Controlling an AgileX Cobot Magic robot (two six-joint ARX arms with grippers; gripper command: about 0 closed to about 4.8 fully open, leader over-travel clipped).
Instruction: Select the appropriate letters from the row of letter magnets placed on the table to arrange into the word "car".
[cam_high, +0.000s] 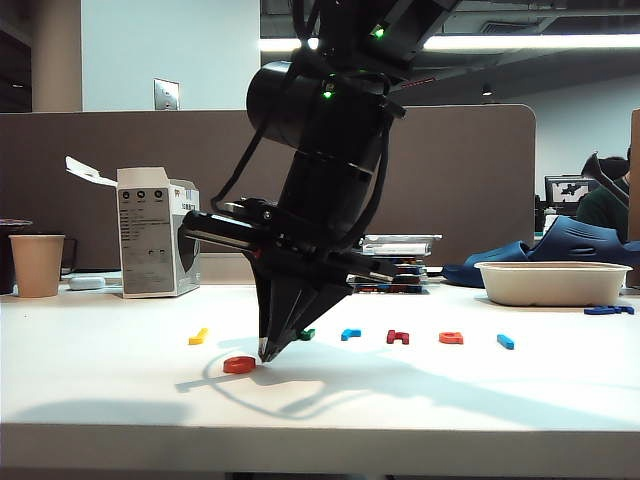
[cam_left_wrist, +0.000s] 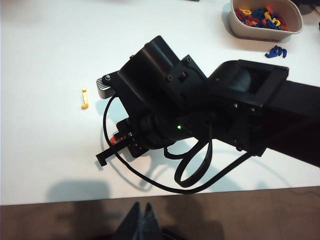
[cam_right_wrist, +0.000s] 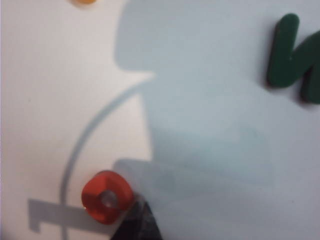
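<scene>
Nearest the front edge of the white table (cam_high: 100, 400), the right gripper (cam_high: 268, 352) points steeply down with its jaws pressed together into one dark tip, nothing between them; that tip meets the surface just beside an orange rounded letter (cam_high: 239, 364), which lies flat, pulled forward out of the row. In the right wrist view the same orange letter (cam_right_wrist: 106, 196) sits right against the dark fingertip (cam_right_wrist: 137, 225), though I cannot tell whether they quite touch. Behind it runs the row of letter magnets: a yellow one (cam_high: 198, 336) at the left, a green one (cam_high: 306, 334) half hidden by the gripper, then a light blue one (cam_high: 350, 333), a dark red one (cam_high: 398, 337), a second orange one (cam_high: 451, 337) and a light blue bar (cam_high: 505, 341). Farther back stand a paper cup (cam_high: 37, 264), a small carton (cam_high: 155, 240) and a pale tray (cam_high: 552, 282). The left gripper (cam_left_wrist: 141, 220) hangs off the table's edge, high over it, its fingers drawn together and empty.
</scene>
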